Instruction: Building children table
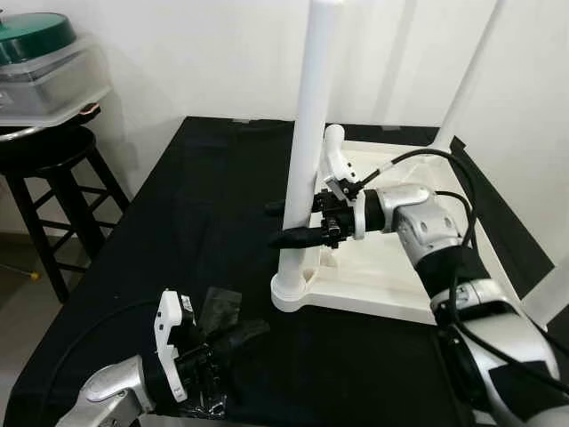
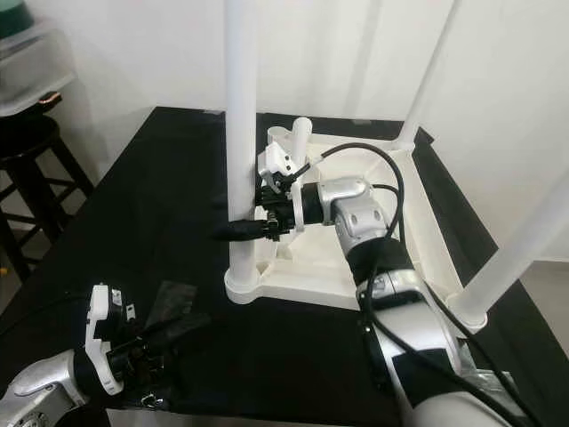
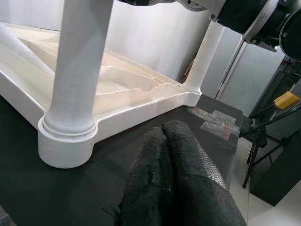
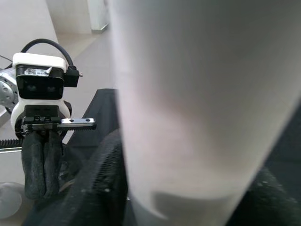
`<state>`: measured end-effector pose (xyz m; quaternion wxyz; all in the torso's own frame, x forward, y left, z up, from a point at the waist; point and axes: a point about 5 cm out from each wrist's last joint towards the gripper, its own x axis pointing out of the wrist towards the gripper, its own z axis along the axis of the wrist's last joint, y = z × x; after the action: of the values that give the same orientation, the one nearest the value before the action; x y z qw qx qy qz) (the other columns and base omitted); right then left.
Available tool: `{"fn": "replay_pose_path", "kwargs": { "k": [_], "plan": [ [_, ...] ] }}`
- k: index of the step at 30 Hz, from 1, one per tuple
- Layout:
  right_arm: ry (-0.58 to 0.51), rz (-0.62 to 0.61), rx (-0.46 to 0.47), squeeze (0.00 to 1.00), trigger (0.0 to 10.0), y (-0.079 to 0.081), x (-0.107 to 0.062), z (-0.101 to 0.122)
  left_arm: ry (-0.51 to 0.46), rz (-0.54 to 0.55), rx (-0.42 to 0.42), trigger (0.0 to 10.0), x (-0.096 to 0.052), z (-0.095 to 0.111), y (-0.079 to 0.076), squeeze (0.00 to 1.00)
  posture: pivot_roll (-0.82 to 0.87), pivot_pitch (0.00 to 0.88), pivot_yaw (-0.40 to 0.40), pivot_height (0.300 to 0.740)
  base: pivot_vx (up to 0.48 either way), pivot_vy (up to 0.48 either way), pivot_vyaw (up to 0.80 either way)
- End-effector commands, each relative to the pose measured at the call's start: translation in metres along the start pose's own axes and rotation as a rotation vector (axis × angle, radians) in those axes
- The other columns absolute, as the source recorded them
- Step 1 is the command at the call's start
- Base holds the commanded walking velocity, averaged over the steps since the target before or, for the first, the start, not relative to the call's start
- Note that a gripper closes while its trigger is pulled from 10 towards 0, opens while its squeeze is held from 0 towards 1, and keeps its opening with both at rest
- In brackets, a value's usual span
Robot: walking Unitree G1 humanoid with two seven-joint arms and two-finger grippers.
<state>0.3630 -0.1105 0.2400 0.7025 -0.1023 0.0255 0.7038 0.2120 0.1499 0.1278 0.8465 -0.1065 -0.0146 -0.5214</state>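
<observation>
A white children's table (image 1: pixel 378 277) lies upside down on a black-covered worktop (image 1: pixel 196 196), with its legs pointing up. My right gripper (image 1: pixel 286 224) is shut on the near left leg (image 1: pixel 307 133), one black finger on each side of it a little above the corner socket (image 1: pixel 292 292). In the right wrist view the leg (image 4: pixel 197 94) stands close between the fingers (image 4: pixel 106 188). My left gripper (image 1: pixel 240 334) rests low at the worktop's front left, its fingers (image 3: pixel 176 169) pressed together with nothing between them, over a crumpled clear plastic bag (image 1: pixel 218 307).
Two more legs rise at the far right (image 2: pixel 427 80) and near right (image 2: pixel 524 240). A black stool (image 1: pixel 49 151) carrying a clear box with a green lid (image 1: pixel 36 36) stands to the left. Small plastic bags (image 3: pixel 214 122) lie near the worktop's edge.
</observation>
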Motion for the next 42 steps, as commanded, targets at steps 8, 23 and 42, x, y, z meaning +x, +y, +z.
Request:
{"fn": "replay_pose_path", "kwargs": {
  "k": [8, 23, 42],
  "plan": [
    [-0.017, 0.072, 0.031, 0.00, 0.0, 0.009, -0.008, -0.017, 0.008, -0.010, 0.000, 10.0, 0.001, -0.001, -0.003, 0.00, 0.03, 0.043, -0.049, 0.740, 0.000, 0.000, 0.00],
    [0.212, -0.769, 0.060, 0.00, 0.0, 0.073, 0.056, -0.094, 0.002, -0.015, -0.003, 10.0, -0.002, 0.003, 0.002, 0.00, -0.04, 0.050, -0.012, 0.740, 0.000, 0.000, 0.00],
    [-0.027, -0.284, 0.040, 0.00, 10.0, 0.075, 0.049, -0.036, -0.001, -0.014, -0.003, 10.0, 0.001, 0.003, 0.004, 0.00, -0.02, 0.054, -0.035, 0.740, 0.000, 0.000, 0.00]
  ]
}}
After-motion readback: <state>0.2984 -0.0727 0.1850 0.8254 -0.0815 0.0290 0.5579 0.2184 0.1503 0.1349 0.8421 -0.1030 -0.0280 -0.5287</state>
